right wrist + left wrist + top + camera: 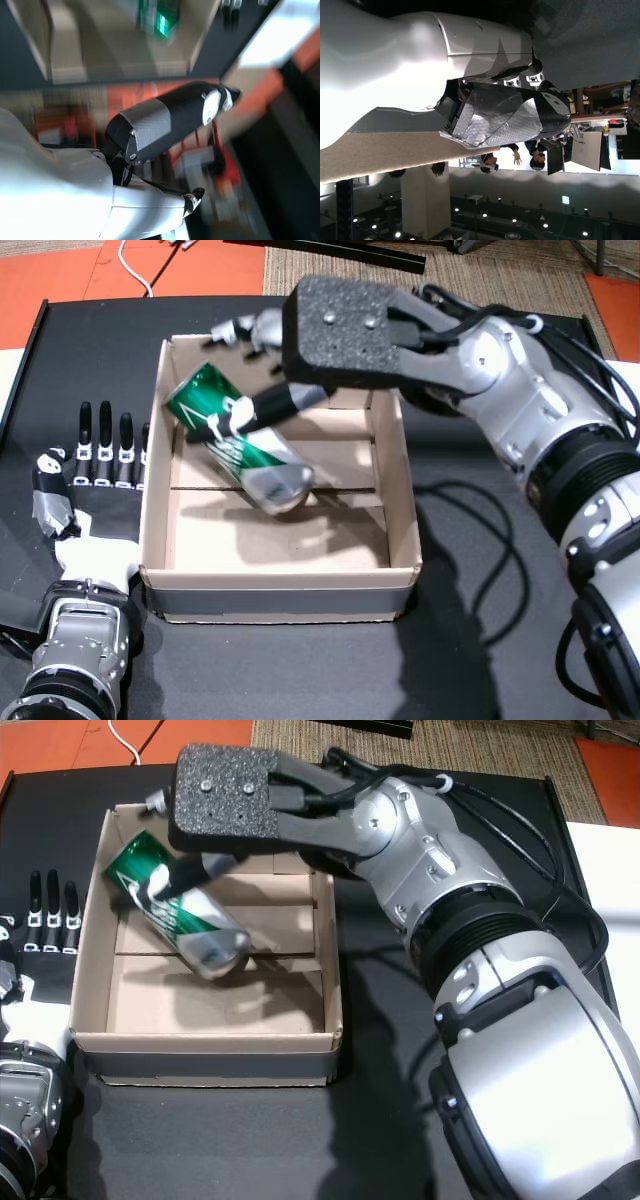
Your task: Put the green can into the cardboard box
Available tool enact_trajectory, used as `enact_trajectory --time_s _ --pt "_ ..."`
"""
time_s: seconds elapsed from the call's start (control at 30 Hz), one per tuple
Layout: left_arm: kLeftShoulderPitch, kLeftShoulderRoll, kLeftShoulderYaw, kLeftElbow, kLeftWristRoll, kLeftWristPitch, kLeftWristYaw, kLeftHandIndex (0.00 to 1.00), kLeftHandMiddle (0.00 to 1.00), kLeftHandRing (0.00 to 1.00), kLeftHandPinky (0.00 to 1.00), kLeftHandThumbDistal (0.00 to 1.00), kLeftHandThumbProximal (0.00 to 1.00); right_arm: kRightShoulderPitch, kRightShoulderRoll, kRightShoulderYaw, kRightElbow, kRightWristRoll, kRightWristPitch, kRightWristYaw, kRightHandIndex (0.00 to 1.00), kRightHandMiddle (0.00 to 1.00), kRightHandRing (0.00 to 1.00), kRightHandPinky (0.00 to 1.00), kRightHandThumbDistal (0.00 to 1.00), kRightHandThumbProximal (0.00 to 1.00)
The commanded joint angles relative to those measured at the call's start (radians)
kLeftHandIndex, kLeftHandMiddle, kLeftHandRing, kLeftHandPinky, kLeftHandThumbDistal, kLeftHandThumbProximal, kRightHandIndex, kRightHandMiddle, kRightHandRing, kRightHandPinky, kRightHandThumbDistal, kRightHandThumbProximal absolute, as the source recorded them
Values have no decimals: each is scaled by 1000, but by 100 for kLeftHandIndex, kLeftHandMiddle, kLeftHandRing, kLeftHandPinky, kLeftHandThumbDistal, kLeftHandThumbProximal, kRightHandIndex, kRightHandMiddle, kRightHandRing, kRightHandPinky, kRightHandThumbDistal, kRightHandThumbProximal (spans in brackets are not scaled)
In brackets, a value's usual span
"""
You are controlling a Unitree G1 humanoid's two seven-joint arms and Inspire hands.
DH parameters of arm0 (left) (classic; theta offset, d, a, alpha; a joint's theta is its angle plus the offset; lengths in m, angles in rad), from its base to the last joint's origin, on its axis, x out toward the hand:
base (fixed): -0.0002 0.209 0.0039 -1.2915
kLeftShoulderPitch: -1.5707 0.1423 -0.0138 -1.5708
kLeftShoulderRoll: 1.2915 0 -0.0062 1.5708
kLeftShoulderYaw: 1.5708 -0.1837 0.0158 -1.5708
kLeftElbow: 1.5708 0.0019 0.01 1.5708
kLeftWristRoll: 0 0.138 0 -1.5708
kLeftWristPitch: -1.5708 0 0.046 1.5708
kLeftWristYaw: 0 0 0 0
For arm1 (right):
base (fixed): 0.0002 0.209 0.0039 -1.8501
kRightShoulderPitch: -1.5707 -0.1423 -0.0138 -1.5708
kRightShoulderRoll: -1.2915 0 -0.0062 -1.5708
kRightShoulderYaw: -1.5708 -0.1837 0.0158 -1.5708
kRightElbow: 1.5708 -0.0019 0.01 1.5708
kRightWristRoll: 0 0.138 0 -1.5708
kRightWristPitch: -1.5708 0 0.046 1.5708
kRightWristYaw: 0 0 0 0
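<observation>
Green can [238, 439] tilted inside cardboard box [400, 502], below right hand [300, 340]; grip unclear.

A black matte bench [480, 660] carries an open square cardboard box [280, 575], with the left robot hand [85, 500] flat beside it.

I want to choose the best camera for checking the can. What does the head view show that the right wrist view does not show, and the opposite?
Only a head view shows the whole cardboard box, the green can tilted inside it with the right hand above it, and the left hand flat on the table beside the box. Only the right wrist view, which is blurred, shows room clutter behind one dark finger. Both show part of the can and the box interior.
</observation>
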Motion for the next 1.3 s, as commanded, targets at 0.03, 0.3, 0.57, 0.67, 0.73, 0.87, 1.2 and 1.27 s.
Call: enact_trajectory --time_s 0.03,0.3,0.57,0.67,0.73,0.87,1.2,1.27 --pt "43 -5 -6 22 11 2 25 44 46 59 72 0 77 -30 -109 23 -71 -79 -91 -281 100 100 100 100 100 47" --pt "45 2 -14 23 18 7 31 42 45 57 68 0 79 19 -298 0 -288 -207 -42 -682 100 100 100 100 100 47" --pt "51 8 -21 23 16 17 16 45 46 58 69 0 80 310 -496 -149 -603 -226 80 -878 100 100 100 100 100 65" --pt "54 11 -24 23 20 14 23 44 45 56 67 0 80 532 -587 -269 -785 -196 87 -868 100 100 100 100 96 61" --pt "56 13 -21 22 17 14 20 44 45 56 68 0 78 705 -621 -368 -909 -151 77 -844 99 100 100 100 94 62" --pt "64 22 -9 24 6 27 9 42 45 55 67 0 71 1121 -663 -584 -1129 84 -130 -704 99 100 100 100 100 51" --pt "72 35 -16 23 13 32 24 44 48 61 74 0 82 1829 -633 -766 -1080 552 -677 -295 91 97 100 100 97 50" --pt "73 38 -15 23 12 31 25 44 47 59 71 1 80 1892 -594 -730 -1020 635 -734 -222 86 95 99 100 100 57"
